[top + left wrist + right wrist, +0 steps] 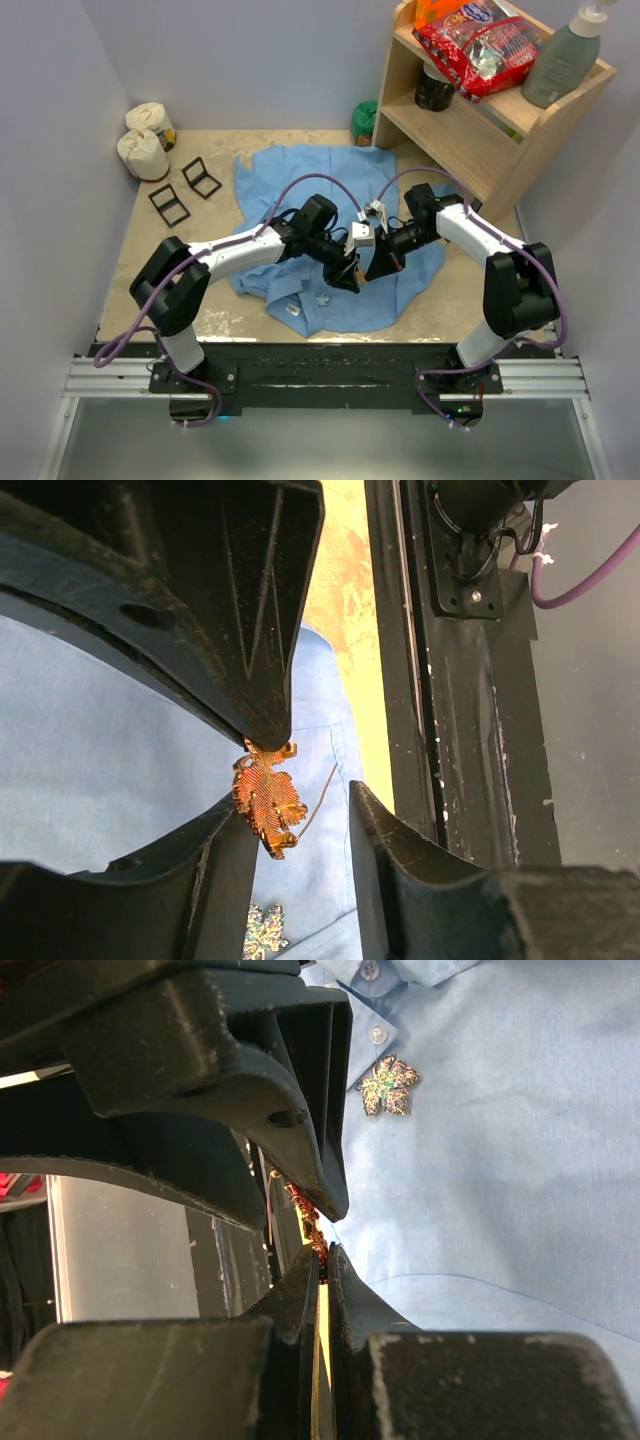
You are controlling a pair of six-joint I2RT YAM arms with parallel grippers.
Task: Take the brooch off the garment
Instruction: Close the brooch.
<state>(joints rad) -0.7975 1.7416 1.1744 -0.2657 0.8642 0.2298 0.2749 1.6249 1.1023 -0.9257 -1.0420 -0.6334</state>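
The right gripper (325,1232) has scuffed, matt black plastic fingers that taper to wedge tips, and the upper finger is ribbed on its inner face. Its tips stand almost together, nipped on a gold-orange, leaf-shaped metal brooch (268,802), which the right wrist view shows edge-on.

The left gripper (252,778) is made of the same black plastic, and its jaws are parted. The right gripper's tip touches the top of the brooch, and the veined leaf lies against the edge of one left finger. Whether the left jaws press on the leaf cannot be told. A thin pin wire sticks out free at the leaf's right.

In the top view the brooch sits at centre frame between the two grippers, over the lower part of a rumpled light-blue cloth button-up shirt (500,1180).

A second, glittering star-shaped brooch (388,1086) lies flat on the shirt, just below a small white button (377,1034).

The shirt spreads across the middle of a worn tan tabletop (140,260), with its lower edge near the black metal rail (320,362) at the bottom of the frame. Bare table lies to the shirt's left, as far as two black folding frames (168,204) at upper left. At upper right a pale wooden shelf (500,150) stands just beside the shirt and near the right arm.
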